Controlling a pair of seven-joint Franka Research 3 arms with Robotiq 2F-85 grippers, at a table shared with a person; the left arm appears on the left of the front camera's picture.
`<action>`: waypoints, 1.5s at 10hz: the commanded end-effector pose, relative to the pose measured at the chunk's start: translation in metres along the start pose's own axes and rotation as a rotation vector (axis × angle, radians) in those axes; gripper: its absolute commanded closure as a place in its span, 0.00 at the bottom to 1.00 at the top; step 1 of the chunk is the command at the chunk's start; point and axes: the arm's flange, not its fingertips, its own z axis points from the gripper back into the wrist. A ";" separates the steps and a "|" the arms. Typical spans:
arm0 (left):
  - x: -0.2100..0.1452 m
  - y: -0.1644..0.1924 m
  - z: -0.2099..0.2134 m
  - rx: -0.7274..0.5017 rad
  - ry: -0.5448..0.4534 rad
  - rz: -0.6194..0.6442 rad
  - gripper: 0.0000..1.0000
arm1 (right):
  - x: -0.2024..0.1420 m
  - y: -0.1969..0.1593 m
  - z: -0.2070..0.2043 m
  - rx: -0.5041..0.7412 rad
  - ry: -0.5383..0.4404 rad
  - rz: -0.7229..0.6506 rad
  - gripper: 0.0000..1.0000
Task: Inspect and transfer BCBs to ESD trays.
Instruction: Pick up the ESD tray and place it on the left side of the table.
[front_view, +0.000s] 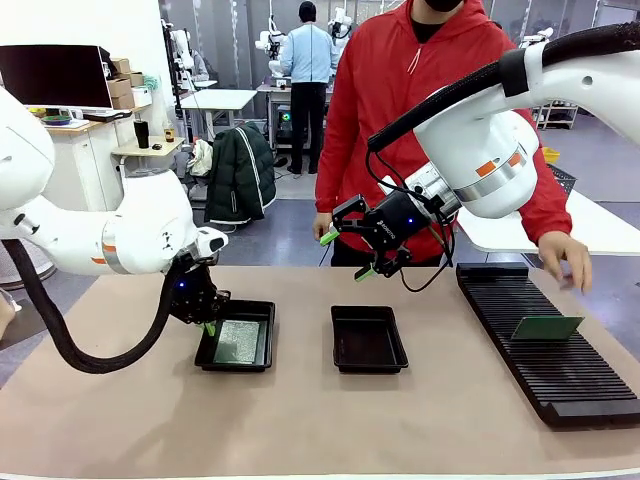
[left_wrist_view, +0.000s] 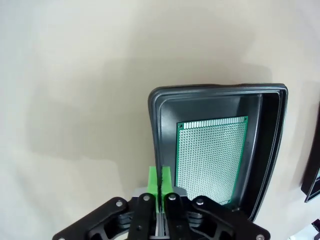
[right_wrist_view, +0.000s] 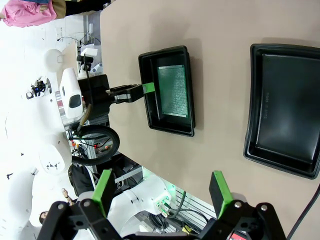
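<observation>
Fingers (left_wrist_view: 153, 176) of the left gripper (left_wrist_view: 160, 175) are pinching the thin rim of the loaded tray (left_wrist_view: 155, 130) between them. One BCB (left_wrist_view: 210, 155) is lying flat on that tray's floor, parallel to its walls with a little room around it, and the clamped tips are moving the tray by its rim. The right gripper (front_view: 347, 255) is hovering well above and to the right of the loaded tray with its fingers spread wide and empty, likely getting ready for the next board. A second BCB (front_view: 546, 327) is standing tilted in a slot of the rack (front_view: 540, 350), far right of the loaded tray, and the slot is propping it on edge, which is leaving an edge free to pinch. The person's hand (front_view: 565, 255) is hovering over the rack's far end. An empty tray (front_view: 368, 368) is waiting between the loaded tray and the rack. Both trays are looking like shallow glossy black plastic with raised sloping rims and rounded corners; the board is thin, rigid and green with a fine dotted grid; the rack is long, black and ribbed; the table cover (front_view: 300, 420) is matte beige.
</observation>
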 end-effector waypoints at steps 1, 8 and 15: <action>-0.005 0.015 0.004 -0.068 -0.022 -0.002 1.00 | 0.002 0.002 0.000 -0.011 -0.001 -0.006 0.00; -0.020 0.099 0.040 -0.202 -0.048 -0.027 1.00 | 0.002 0.002 0.000 -0.011 -0.001 -0.006 0.00; -0.043 0.230 0.059 -0.207 -0.048 -0.029 1.00 | 0.002 0.002 0.000 -0.011 -0.001 -0.006 0.00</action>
